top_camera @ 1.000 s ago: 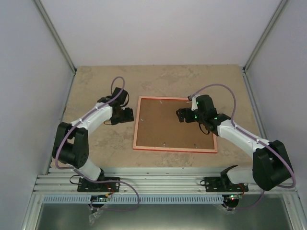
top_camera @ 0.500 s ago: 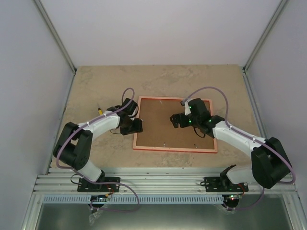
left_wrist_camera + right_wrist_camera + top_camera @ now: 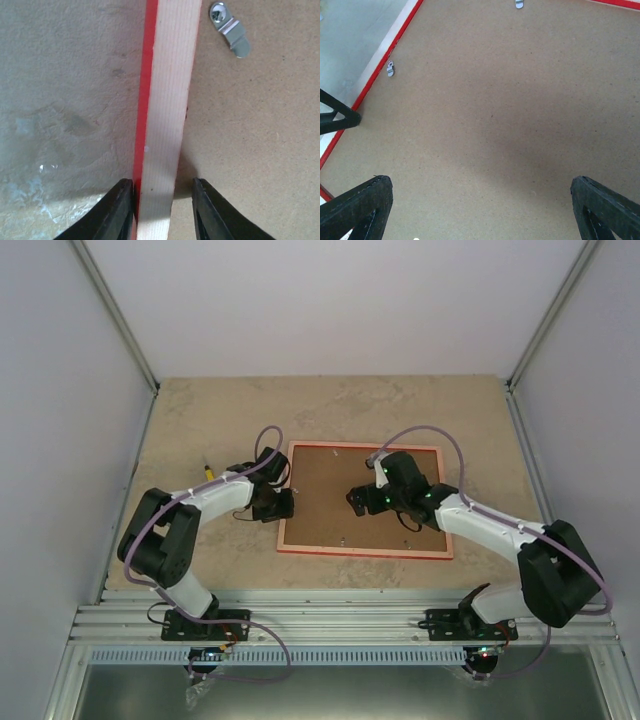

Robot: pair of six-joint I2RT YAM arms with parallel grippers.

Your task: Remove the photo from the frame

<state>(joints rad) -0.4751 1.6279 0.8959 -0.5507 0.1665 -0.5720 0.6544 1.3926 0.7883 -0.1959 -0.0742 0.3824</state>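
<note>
Left gripper [image 3: 162, 200] has moved onto the frame's [image 3: 167, 100] left rail, jaws astride it, not yet pinched. Right gripper [image 3: 480, 200] has slid left over the backing board [image 3: 325, 515], wide open, empty. Photo hidden under board, so removal hasn't started.

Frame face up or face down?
Face down: the frame shows its pale back edge, and the brown backing board, with a metal tab on it, faces the camera.

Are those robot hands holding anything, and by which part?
Nothing gripped yet. The left end effector straddles a rail of the frame, gap showing; the right end effector hovers open over the backing board.
</note>
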